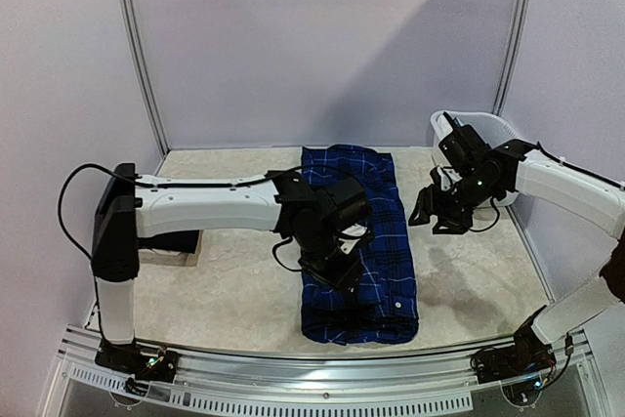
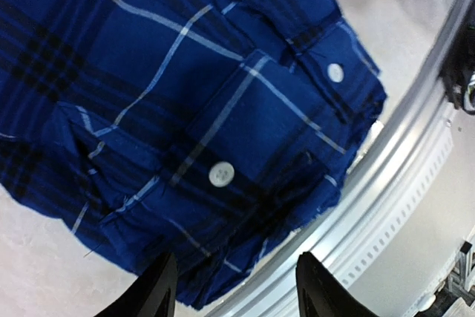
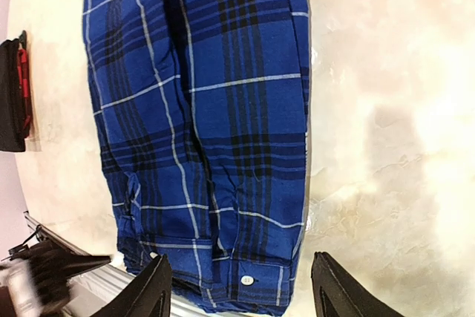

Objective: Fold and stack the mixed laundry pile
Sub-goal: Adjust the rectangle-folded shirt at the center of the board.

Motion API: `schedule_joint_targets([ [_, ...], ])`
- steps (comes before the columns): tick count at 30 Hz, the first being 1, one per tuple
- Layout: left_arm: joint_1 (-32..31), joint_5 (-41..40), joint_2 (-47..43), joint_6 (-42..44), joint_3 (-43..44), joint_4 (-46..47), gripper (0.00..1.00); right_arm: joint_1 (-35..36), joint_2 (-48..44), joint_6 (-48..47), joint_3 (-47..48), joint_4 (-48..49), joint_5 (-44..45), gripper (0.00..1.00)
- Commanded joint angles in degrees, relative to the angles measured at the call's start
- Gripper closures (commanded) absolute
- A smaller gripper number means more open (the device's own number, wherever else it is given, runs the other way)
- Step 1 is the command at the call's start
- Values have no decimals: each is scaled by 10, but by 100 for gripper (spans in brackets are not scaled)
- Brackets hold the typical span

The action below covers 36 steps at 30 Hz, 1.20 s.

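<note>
Pale lavender walls point(image 1: 322, 36), beige tabletop point(image 1: 469, 280)

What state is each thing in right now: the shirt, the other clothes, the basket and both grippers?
Shirt: folded into a long strip, lying flat, held by neither gripper.
Left gripper: open, empty, over the shirt's near end.
Right gripper: open, empty, in the air right of the shirt.
Dark clothes: set aside left of the shirt, apart from it; fold unclear.
Basket: upright at the far right; contents hidden.
</note>
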Motion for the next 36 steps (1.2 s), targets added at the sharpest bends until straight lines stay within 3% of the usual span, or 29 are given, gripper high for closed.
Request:
schedule_joint_targets([
  [1, -12, -27, 49, -49, 20, 2, 45, -1, -18, -7, -7, 14, -24, 35],
  [8, -15, -49, 89, -111, 28, 25, 45, -1, -19, -55, -12, 4, -77, 34],
  [12, -18, -47, 120, -129, 47, 37, 53, -1, -21, -76, -5, -11, -85, 34],
  [13, -19, -49, 126, -130, 53, 37, 57, -1, -21, -80, -4, -15, -86, 34],
  [17, -19, -60, 138, -129, 63, 36, 88, -1, -25, -86, -2, -26, -78, 35],
  [20, -20, -77, 133, -116, 83, 4, 100, -1, -25, -84, 5, -40, -69, 34],
  [29, -20, -81, 105, -75, 132, -101, 93, -1, -24, -70, 22, -66, -40, 34],
  [36, -20, -68, 103, -56, 106, -93, 81, -1, -33, -46, 8, -59, -31, 34],
])
